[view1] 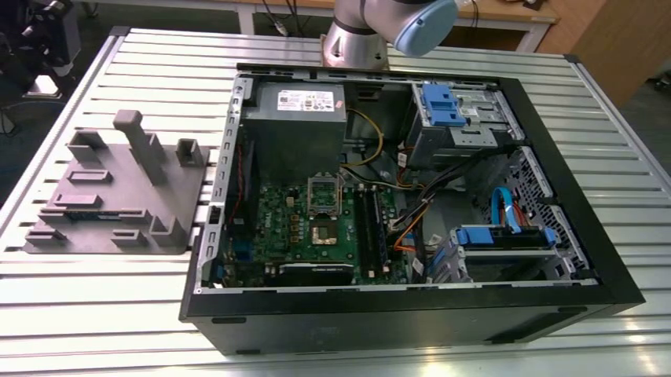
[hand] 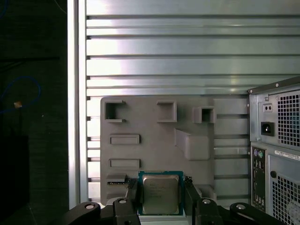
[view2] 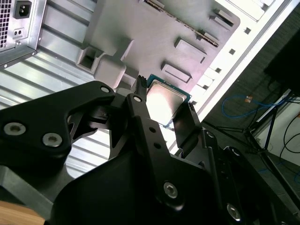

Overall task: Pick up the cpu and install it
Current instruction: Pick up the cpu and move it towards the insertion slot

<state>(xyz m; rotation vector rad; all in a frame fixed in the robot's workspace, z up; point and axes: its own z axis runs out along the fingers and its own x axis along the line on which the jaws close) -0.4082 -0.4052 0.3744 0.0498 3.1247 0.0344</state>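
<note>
Carrying everything is the slatted metal table (view1: 94, 314), on which an open computer case (view1: 419, 314) is laid towards the exterior view's right, with a grey plastic block (view1: 115, 196) set just beside it on the exterior view's left. Inside the case a green motherboard (view1: 278, 228) is seen, and on it the dark square socket (view1: 323, 229), uncovered and with nothing seated in it.

In both wrist views the cpu (hand: 161, 194) is found in the tool (hand: 161, 187). The black fingers (hand: 132, 197) are closed only as far as the chip's width, and it is gripped by two opposite edges. Its silver top is turned towards the first wrist camera.

The chip is judged to be lifted clear of the block, which is seen well beyond it in the first wrist view, with the back panel of the case alongside. The socket is thus taken to lie away from the held chip, across the near wall of the case, towards the exterior view's right.
</note>
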